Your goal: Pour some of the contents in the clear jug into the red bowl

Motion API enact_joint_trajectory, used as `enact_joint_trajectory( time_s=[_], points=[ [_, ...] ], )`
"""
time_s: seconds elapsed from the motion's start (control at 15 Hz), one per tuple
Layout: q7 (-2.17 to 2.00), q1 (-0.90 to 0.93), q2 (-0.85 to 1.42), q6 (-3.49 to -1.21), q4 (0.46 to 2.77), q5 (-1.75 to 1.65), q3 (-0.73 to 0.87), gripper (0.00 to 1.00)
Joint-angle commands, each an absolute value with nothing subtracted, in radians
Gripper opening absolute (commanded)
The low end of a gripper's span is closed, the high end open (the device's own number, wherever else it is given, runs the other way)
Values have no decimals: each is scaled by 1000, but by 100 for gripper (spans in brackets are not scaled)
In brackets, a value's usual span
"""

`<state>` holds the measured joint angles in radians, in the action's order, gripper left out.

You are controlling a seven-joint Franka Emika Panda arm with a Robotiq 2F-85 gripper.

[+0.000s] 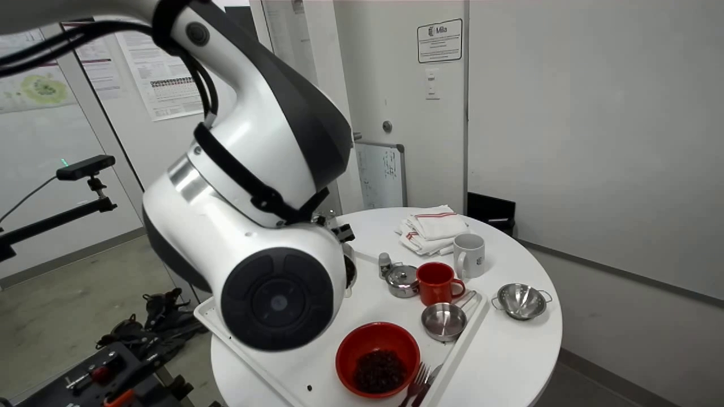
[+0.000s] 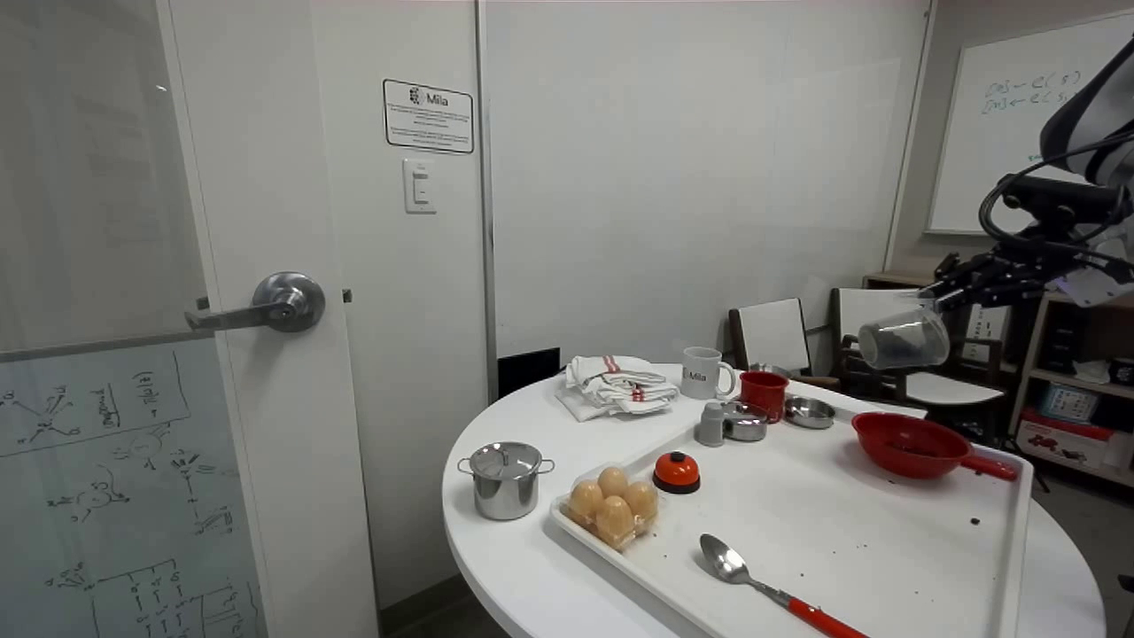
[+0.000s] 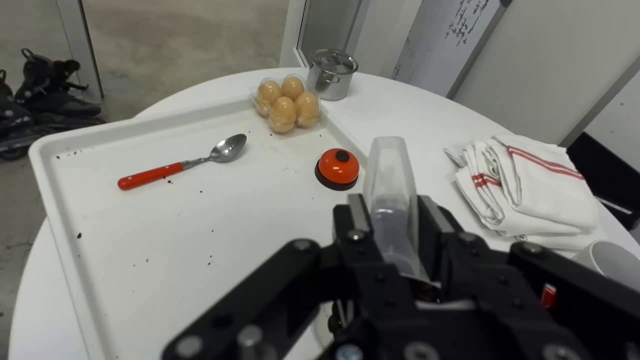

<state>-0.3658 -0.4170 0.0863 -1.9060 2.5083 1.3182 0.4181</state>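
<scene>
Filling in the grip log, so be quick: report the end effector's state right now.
End effector: closed on the handle of the clear jug, holding it.

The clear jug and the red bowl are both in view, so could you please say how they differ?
The clear jug is see-through; the red bowl is opaque. The jug is tilted; the bowl sits upright. The jug is held in the claw; the bowl rests on the tray. Both are open vessels.
</scene>
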Motion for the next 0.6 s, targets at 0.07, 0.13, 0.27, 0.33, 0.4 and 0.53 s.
enact_joint_trajectory(
  time_s=[0.07,0.13,0.27,0.33,0.4,0.53],
  points=[
    [-313,-446,113,-1787,2502,1373,442,7],
    [-307,-449,118,-1773,2501,1381,445,7],
    [-265,-456,139,-1736,2513,1404,449,7],
    [-247,-459,149,-1720,2515,1409,452,7],
    [-237,-461,157,-1706,2514,1412,454,7],
    [-224,-462,174,-1689,2513,1418,456,7]
  ],
)
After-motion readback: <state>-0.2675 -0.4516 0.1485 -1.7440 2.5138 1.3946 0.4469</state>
